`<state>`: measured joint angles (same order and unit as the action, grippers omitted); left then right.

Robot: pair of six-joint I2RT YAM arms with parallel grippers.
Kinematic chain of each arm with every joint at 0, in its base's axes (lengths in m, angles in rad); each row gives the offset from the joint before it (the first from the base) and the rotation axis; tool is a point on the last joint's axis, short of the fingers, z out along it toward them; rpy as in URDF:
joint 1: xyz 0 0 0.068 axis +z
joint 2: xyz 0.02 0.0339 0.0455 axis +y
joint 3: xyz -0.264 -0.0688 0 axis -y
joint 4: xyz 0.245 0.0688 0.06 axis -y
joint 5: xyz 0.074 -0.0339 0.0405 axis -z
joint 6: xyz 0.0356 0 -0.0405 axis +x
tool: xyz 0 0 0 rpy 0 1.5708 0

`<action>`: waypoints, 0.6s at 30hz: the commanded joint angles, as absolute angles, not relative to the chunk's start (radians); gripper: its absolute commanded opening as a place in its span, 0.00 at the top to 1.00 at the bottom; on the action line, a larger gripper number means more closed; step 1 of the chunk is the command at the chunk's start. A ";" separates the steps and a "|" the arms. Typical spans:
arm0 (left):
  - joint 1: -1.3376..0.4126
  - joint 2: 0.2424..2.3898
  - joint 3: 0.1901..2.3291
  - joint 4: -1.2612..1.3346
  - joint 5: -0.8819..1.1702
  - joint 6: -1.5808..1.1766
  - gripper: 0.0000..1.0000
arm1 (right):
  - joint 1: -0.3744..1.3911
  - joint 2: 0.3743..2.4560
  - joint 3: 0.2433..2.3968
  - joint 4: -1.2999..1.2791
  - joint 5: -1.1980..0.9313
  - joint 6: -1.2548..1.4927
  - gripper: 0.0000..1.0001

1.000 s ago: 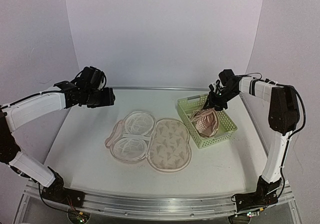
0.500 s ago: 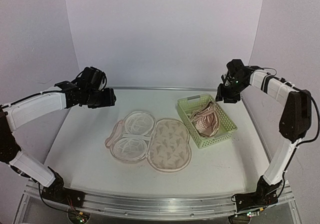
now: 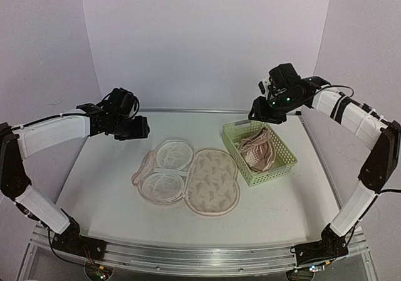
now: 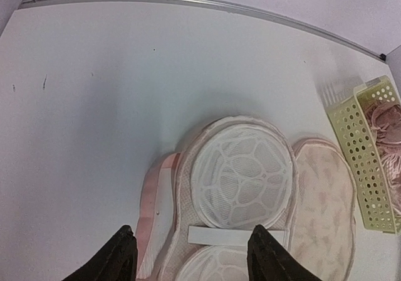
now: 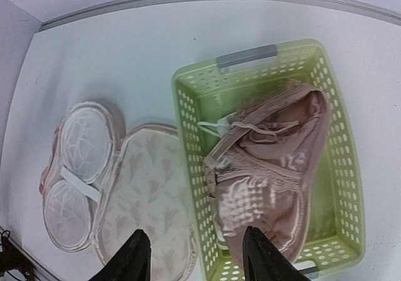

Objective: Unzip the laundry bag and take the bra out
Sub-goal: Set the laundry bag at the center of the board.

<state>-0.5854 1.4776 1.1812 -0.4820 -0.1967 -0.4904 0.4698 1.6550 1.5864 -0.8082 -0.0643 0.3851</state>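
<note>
— Bra, the small soft pinkish-beige garment with two rounded cups: where is it?

— Crumpled inside the pale yellow-green plastic lattice basket, at 3 o'clock from the table's middle. Nothing of mine touches it.

— And your right pincer?

— A second ago it was down in the basket, right at the cloth. Now it has risen and hangs above the basket's far rim, at 12 o'clock of the bra, fingers spread, nothing between them. My wrist view shows the whole garment lying below.

— So you let go?

— I judge so: the fingers are open, and the bra has stayed in the basket.

— The laundry bag?

— The flat peanut-shaped beige fabric pouch with reddish-brown leaf print lies unzipped at the middle of the white table. It is laid open like a book, printed half at 3 o'clock, white mesh lining at 9 o'clock. It hasn't moved.

— Left pincer?

— Also spread and empty, hovering at 10 o'clock of the pouch, having edged slightly inward.

— What's left?

— By my reckoning, to pick up the bra and put it in the pouch.
</note>
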 commanded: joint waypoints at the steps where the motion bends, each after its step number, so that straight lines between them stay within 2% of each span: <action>1: -0.581 1.500 1.202 -0.476 -0.153 -0.475 0.39 | 0.545 1.628 1.574 -0.715 -0.095 0.464 0.48; 10: -0.581 1.581 1.194 -0.479 -0.075 -0.456 0.41 | 0.663 1.654 1.414 -0.608 -0.111 0.584 0.48; 18: -0.581 1.623 1.188 -0.479 -0.041 -0.463 0.43 | 0.717 1.756 1.340 -0.569 -0.025 0.606 0.48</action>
